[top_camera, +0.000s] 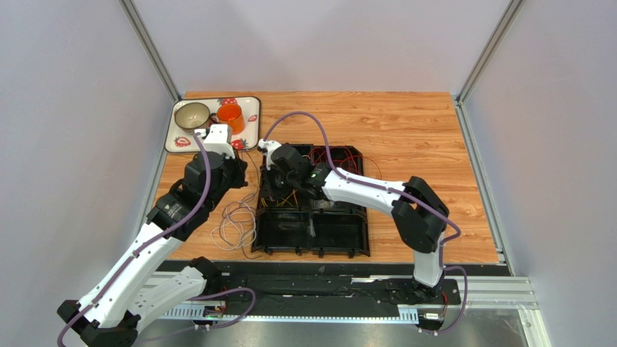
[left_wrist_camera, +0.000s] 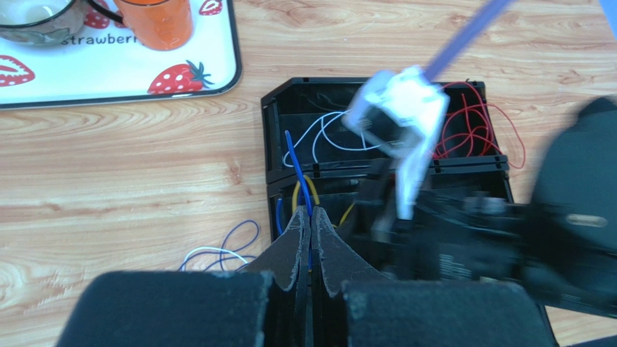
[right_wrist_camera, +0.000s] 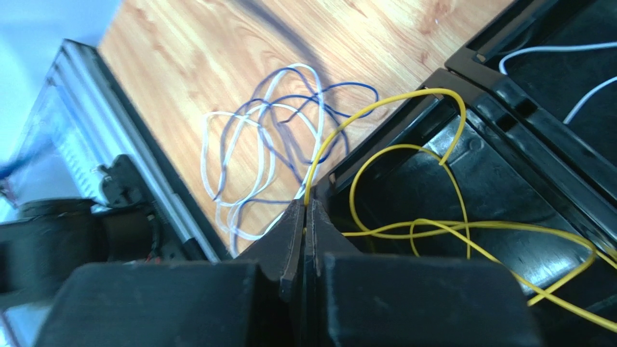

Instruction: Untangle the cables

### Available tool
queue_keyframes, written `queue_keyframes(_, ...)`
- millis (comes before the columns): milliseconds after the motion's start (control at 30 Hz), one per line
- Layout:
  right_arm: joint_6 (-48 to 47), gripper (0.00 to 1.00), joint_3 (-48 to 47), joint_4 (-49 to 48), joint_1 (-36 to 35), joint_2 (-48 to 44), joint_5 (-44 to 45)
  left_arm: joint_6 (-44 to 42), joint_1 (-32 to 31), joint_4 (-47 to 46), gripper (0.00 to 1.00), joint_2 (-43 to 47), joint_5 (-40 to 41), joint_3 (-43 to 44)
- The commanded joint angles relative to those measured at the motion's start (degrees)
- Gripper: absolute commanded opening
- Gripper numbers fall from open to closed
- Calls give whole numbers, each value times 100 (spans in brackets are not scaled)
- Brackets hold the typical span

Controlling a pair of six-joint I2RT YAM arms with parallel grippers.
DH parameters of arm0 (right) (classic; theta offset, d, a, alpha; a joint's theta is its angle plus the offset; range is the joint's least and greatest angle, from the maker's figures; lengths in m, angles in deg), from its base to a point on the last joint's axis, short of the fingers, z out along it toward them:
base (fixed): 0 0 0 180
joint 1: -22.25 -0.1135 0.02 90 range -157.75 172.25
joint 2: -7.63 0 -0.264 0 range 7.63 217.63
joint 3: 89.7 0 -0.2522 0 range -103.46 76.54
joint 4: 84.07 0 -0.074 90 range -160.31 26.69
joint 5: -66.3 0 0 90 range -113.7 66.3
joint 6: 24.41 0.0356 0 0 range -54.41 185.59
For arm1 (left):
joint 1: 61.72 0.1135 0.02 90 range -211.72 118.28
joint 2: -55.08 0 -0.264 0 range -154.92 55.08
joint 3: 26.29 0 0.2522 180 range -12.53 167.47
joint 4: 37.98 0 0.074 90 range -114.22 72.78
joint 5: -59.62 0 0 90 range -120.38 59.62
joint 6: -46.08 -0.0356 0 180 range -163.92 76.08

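The left gripper (left_wrist_camera: 310, 218) is shut tight, and a thin blue cable (left_wrist_camera: 295, 166) is pinched between its tips. The blue cable goes up from the tips and over the wall of a black box (left_wrist_camera: 271, 130) with six parts. The right gripper (right_wrist_camera: 304, 210) is shut tight too, and it has a yellow cable (right_wrist_camera: 434, 91) pinched between its tips. The yellow cable makes a big bend over the box wall and then lies in loose loops in the middle left part of the box. A white cable (right_wrist_camera: 557, 48) lies in the far left part. A bunch of red cable (left_wrist_camera: 471, 126) sits in the far right part, and some of it hangs out over the rim onto the table (top_camera: 405, 130). More white and blue loops (right_wrist_camera: 253, 155) lie in a loose pile on the table just left of the box (they cross over each other, and I cannot tell which one is on top). Both grippers are close together over the left side of the box. At the far left corner of the table is a tray (top_camera: 253, 116) with strawberry pictures. A bowl (top_camera: 192, 114) and an orange cup (top_camera: 230, 116) stand on it.
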State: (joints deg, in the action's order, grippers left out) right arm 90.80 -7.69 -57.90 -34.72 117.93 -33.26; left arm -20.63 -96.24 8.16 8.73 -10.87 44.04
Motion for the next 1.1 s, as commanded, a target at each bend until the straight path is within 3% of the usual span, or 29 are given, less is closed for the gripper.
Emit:
queue_keyframes(0, -253, 0, 178, -98, -51, -913, -159, -53, -37, -127, 0, -76, 194, -120)
queue_keyframes(100, -306, 0, 292, -124, -51, -1124, -555, 35, -28, -302, 0, -225, 202, -278)
queue_keyframes(400, -578, 0, 574, -80, -51, -1871, -424, 35, 86, -733, 0, -1147, 264, -341)
queue_keyframes(767, -798, 0, 1180, -212, -51, -2320, -231, 106, 938, -751, 0, -2176, -281, 72)
queue_keyframes(1067, -816, 0, 900, 288, 28, -1759, 551, -96, 965, -189, 0, -1668, -184, 678)
